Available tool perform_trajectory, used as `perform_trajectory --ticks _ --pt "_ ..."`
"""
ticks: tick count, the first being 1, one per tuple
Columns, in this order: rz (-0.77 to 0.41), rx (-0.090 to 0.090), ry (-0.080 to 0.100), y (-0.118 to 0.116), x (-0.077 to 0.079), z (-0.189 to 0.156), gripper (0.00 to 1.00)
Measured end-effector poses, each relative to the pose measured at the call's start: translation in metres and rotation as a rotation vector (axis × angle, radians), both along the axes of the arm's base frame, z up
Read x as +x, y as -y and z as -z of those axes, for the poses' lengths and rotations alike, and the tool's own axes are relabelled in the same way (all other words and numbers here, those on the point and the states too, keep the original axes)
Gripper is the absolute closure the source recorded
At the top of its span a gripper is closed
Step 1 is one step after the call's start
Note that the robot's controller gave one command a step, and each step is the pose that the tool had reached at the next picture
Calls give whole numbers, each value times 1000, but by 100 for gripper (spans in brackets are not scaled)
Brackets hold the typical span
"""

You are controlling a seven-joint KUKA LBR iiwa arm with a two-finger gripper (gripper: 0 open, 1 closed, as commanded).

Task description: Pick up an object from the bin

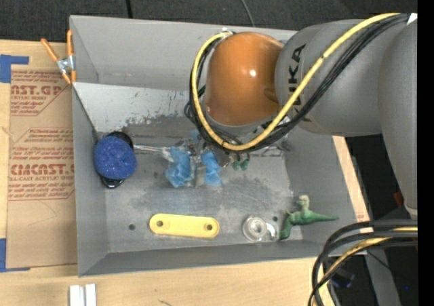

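You have a matt grey metal bin (88, 230), floor scuffed; blue ball (115, 157) rough, grainy; yellow bar (184, 226) smooth plastic; green dinosaur (306, 215) plastic; clear round piece (256, 228) shiny; orange wrist cover (244, 77) glossy, smooth.

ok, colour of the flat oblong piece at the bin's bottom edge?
Oblong piece: plain yellow, clearest in the camera view.

Arm (352, 74) in from the right, orange-capped wrist (241, 77) down, hand (196, 174) low, fingers (180, 170) apart.
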State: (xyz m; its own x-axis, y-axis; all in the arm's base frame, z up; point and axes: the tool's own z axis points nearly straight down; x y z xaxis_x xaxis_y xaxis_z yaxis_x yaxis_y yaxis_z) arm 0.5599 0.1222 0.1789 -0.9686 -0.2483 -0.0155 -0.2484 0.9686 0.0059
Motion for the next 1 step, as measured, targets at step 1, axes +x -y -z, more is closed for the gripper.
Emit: perform_trajectory --ticks 1 --pt "0 0 0 0 0 0 100"
